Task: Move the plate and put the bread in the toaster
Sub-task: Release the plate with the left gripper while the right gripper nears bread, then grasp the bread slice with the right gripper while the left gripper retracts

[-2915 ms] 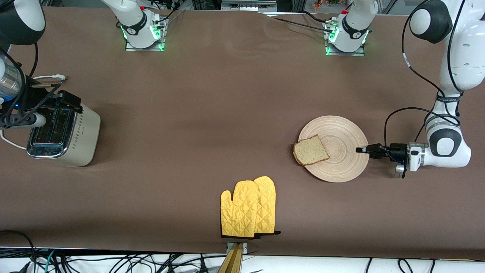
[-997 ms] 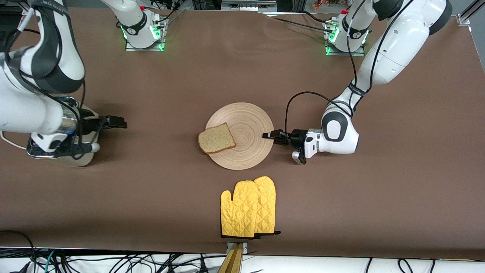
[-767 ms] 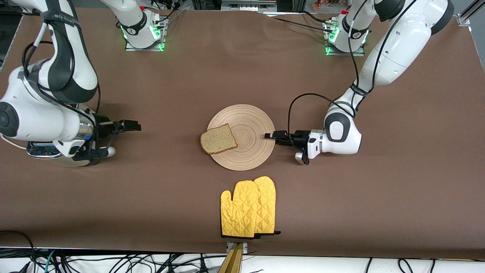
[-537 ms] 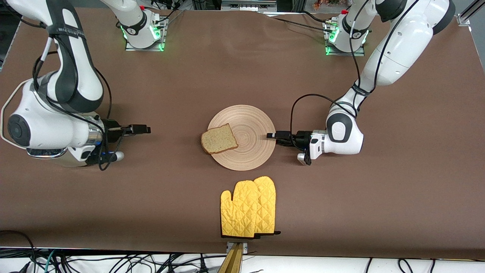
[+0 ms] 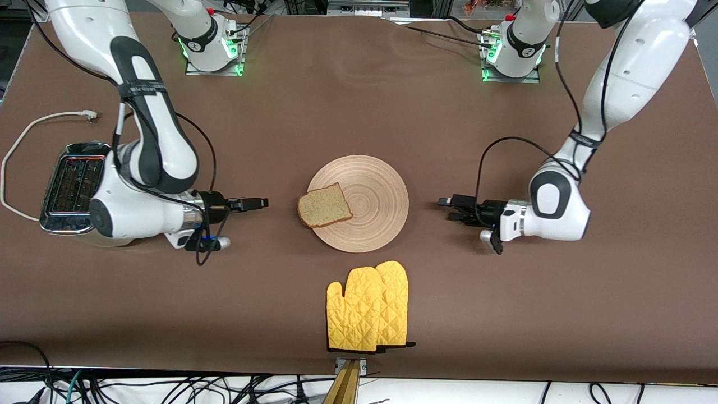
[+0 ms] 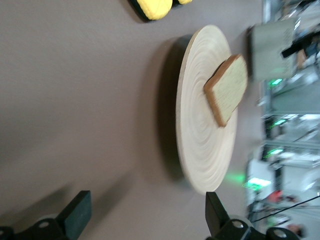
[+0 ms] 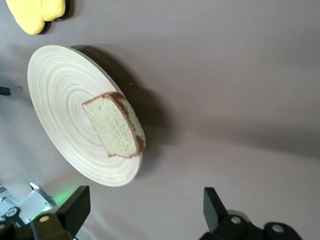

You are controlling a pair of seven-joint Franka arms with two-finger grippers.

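The table carries everything, and the toaster stands at the right arm's end of it, slots up, partly covered by that arm in the front view. The plate lies flat about the middle of the table, between the two grippers and touched by neither, with the yellow oven mitts near the table's front edge, closer to the camera. The bread rests on the plate's rim toward the right arm's end, one corner overhanging it. The right gripper hovers just beside that slice with its fingers spread wide and empty; the left gripper waits, released and holding nothing, clear of the plate's rim toward its own end. The step in hand looks like the pickup of the bread. It should go best if the right gripper comes in level, straddles the overhanging crust edge and closes gently, since the slice is soft and thin and could tear or slide across the smooth wood.
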